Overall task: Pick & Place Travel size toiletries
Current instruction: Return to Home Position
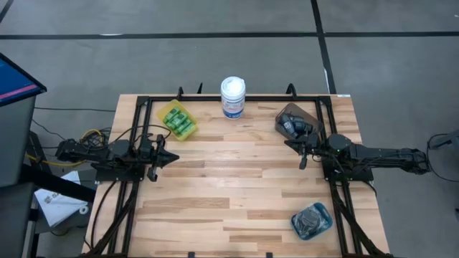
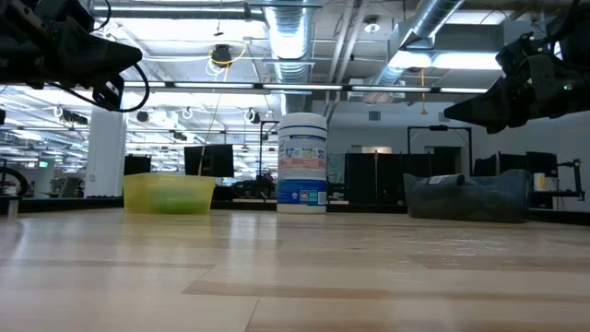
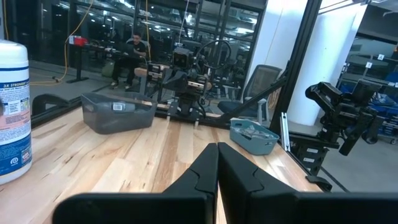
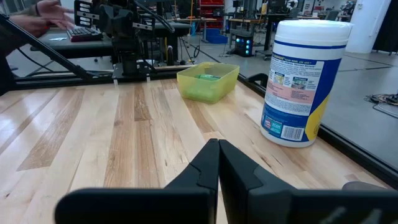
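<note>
The travel size toiletries lie in three bins. Green mini bottles [image 1: 178, 120] fill the yellow bin [image 1: 166, 110] at the far left. Dark oblong bottles [image 1: 295, 126] sit in the brown bin [image 1: 285, 112] at the far right. Dark round discs [image 1: 310, 220] lie in the teal bin [image 1: 326, 212] near the right front. My left gripper [image 1: 174, 157] [image 3: 217, 147] hovers shut at the table's left side, pointing level toward the right. My right gripper [image 1: 290, 142] [image 4: 218, 143] hovers shut at the right side, beside the brown bin, pointing left. Neither touches anything.
A large white tub with a blue label [image 1: 233, 97] stands at the middle of the far edge. A black frame [image 1: 136, 107] runs along the table's sides and back. Bare wood [image 1: 229, 179] lies between the arms. A person's hand [image 4: 46, 12] shows beyond the table.
</note>
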